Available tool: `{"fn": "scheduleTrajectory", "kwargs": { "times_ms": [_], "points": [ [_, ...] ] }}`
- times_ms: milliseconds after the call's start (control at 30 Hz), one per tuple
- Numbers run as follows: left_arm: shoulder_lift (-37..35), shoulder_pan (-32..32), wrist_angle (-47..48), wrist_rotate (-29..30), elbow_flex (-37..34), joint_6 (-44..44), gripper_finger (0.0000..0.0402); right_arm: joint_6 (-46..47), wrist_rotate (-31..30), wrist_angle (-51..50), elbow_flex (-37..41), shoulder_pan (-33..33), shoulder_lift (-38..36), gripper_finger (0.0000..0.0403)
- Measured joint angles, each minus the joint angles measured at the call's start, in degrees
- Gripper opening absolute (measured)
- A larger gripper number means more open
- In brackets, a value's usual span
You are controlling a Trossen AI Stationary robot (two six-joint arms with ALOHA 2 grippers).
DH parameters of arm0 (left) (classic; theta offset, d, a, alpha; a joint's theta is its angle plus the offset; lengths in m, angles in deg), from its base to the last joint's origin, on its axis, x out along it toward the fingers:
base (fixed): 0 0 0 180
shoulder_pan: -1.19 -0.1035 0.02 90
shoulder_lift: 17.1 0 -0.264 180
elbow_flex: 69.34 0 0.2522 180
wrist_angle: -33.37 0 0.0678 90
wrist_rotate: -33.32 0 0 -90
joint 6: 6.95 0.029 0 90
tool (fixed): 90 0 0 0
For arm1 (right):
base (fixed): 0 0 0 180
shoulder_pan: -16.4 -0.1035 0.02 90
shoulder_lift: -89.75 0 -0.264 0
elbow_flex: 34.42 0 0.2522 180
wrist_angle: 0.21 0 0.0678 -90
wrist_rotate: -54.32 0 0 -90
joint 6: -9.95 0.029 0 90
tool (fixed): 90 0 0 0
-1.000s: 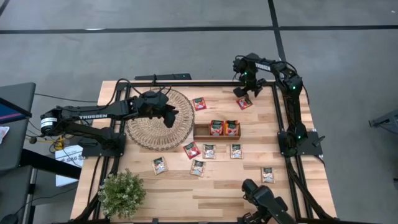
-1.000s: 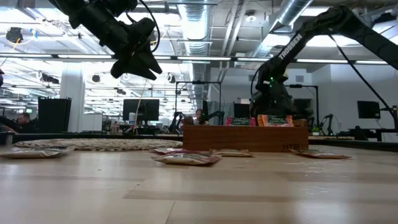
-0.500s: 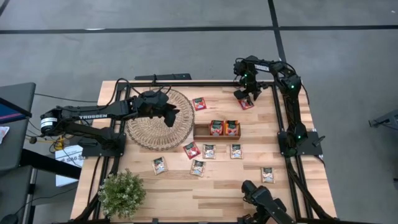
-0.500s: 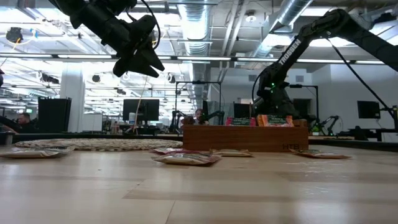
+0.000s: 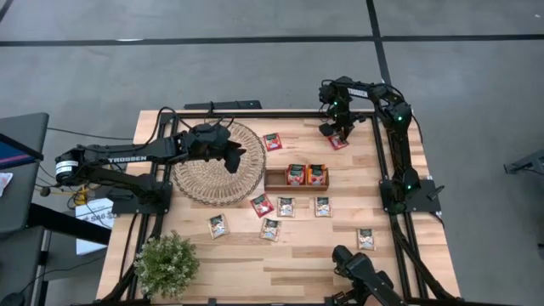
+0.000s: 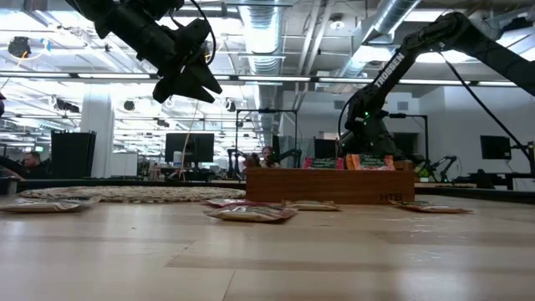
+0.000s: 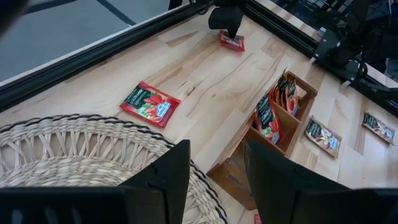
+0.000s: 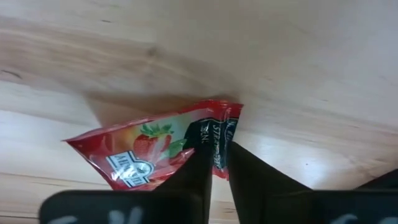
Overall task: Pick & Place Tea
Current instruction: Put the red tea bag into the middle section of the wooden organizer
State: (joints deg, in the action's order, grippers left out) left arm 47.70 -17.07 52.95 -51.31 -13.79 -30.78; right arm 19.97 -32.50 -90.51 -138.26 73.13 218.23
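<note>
Red foil-paper tea sachet (image 8: 155,149) sits pinched in our right end effector (image 8: 214,163) at the bench's far corner. Next we judge a lift toward the brown wooden tray (image 5: 276,180); our left end effector (image 7: 214,171) hangs unclenched, empty.

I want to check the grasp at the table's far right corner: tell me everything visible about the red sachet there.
The red sachet is creased and glossy, printed with strawberries and a white label. It lies on the wooden table, a short way from the tray. The right gripper has its dark fingers pinched on one edge.
</note>
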Motion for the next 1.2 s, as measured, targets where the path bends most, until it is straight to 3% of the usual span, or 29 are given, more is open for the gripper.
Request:
{"fn": "scheduleTrajectory", "kwargs": {
  "times_ms": [167, 300, 467, 600, 800, 1000, 1200],
  "points": [
    [0.0, 0.01, 0.0, 0.0, 0.0, 0.0, 0.0142, 0.02, -0.37, -0.17, 0.0, 0.02, 0.04, 0.0007],
    [0.0, -0.01, 0.0, 0.0, 0.01, 0.0, 0.0142, 0.13, -0.63, -0.22, 0.03, 0.02, 0.04, 0.0005],
    [0.0, 0.0, 0.0, 0.0, 0.01, 0.04, 0.0142, -0.35, -6.91, -2.52, -1.41, -0.87, 0.5, 0.0001],
    [0.0, 0.01, 0.02, 0.0, 0.01, 0.04, 0.0142, -1.49, -10.84, -5.11, -4.5, -2.0, 0.62, 0.0],
    [0.0, 0.01, 0.02, 0.0, -0.01, 0.09, 0.0142, -2.89, -11.82, -9.48, -10.67, -5.22, 0.57, 0.0],
    [0.0, 0.0, 0.02, 0.0, 0.01, 0.19, 0.0142, -4.19, -18.09, -13.06, -18.38, -9.63, 0.3, 0.0],
    [0.0, 0.01, 0.04, -0.02, 0.0, 0.22, 0.0142, -5.49, -18.38, -13.27, -23.77, -13.87, -1.68, 0.0]
  ]
}}
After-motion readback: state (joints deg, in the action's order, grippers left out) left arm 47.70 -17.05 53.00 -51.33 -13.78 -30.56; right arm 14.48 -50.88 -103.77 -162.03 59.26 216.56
